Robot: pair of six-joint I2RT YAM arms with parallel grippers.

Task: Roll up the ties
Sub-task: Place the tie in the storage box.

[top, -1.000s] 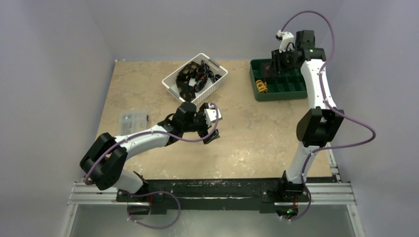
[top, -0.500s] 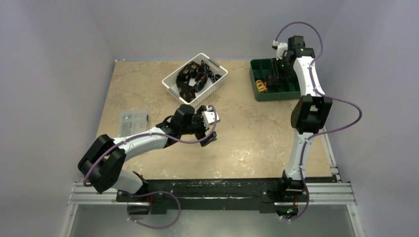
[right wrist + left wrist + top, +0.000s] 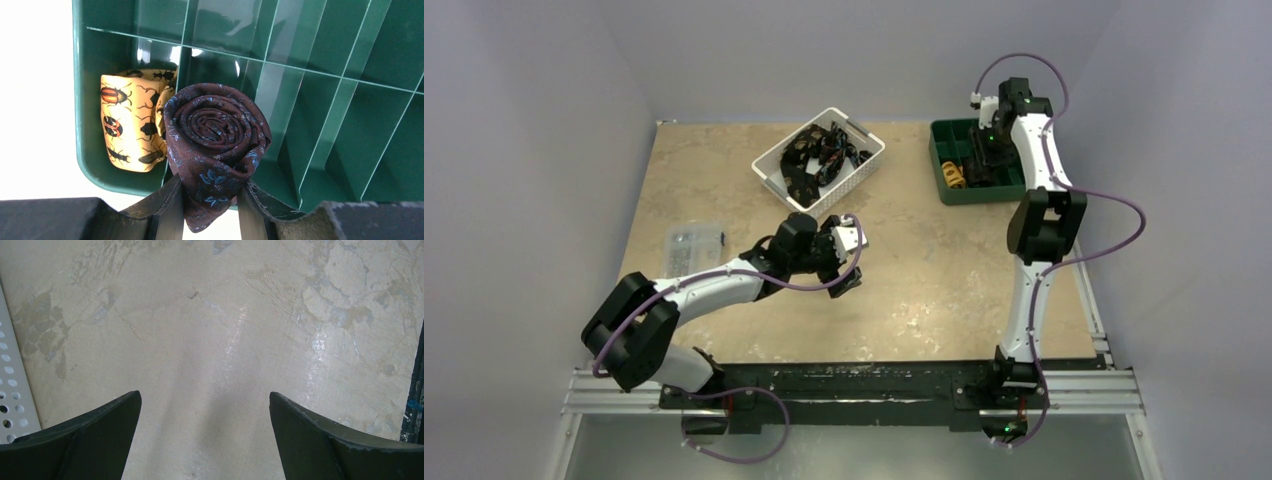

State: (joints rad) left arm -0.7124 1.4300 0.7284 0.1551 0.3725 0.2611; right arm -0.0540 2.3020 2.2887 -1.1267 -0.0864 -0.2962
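Brown-black patterned fabric tie (image 3: 215, 135), rolled and clamped in the right pincer (image 3: 210, 189), may uncoil if released astride the divider (image 3: 225, 56) at 12 o'clock in the green plastic tray (image 3: 82, 100).

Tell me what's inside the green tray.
In the green tray, a rolled yellow beetle-print tie sits in a corner compartment. The right gripper holds a rolled dark tie over the neighbouring compartment, hiding its floor.
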